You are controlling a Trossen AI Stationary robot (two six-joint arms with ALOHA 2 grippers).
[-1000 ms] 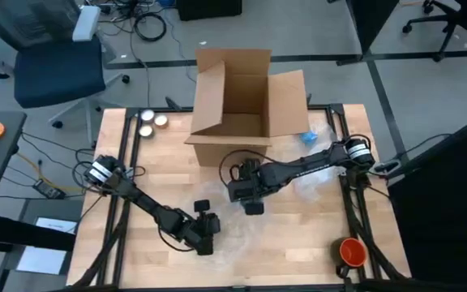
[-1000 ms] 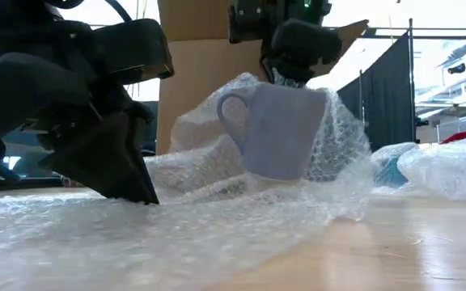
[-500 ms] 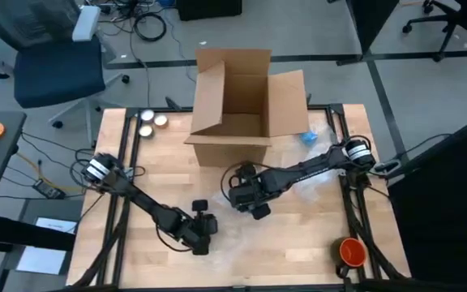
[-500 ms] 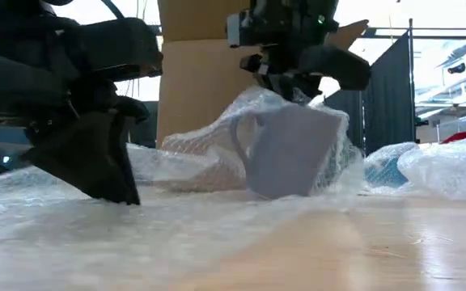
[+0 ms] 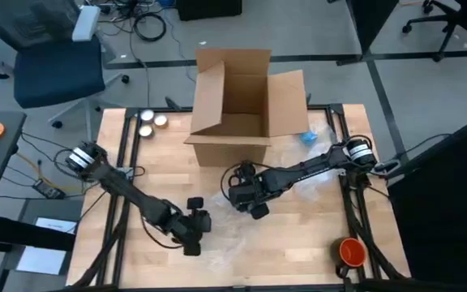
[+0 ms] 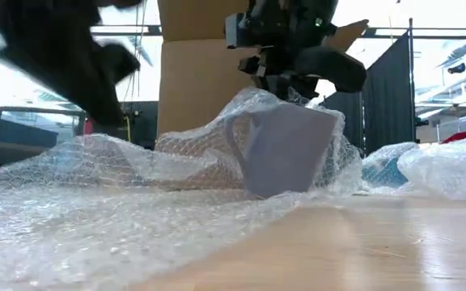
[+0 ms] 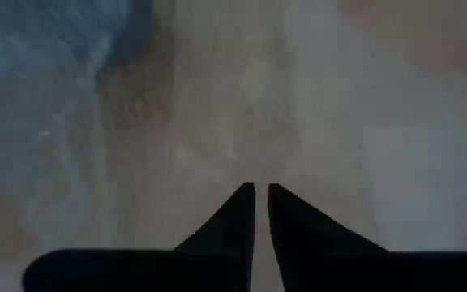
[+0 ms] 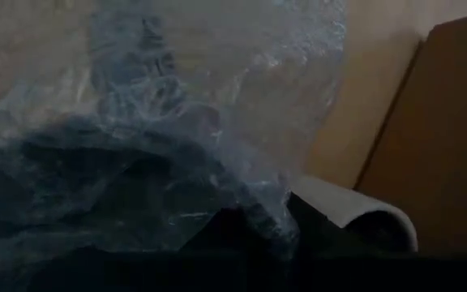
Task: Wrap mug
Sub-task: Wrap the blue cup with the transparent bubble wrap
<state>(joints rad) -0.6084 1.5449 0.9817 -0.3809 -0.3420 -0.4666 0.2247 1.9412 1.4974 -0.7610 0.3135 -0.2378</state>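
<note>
So we're mid-wrap: right pincer (image 6: 285,77) pinches clear bubble wrap (image 6: 120,202) over the pale lavender ceramic mug (image 6: 285,149) mid-desk. Left pincer (image 7: 259,195), pressed together, should fold the loose sheet over next.

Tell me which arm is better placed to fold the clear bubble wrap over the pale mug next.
Probably the right: right gripper sits directly above the pale mug with clear bubble wrap bunched there. Left gripper is farther off.

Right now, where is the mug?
In the low view the mug sits tilted on the bubble wrap at table centre, under the right gripper, in front of the cardboard box.
</note>
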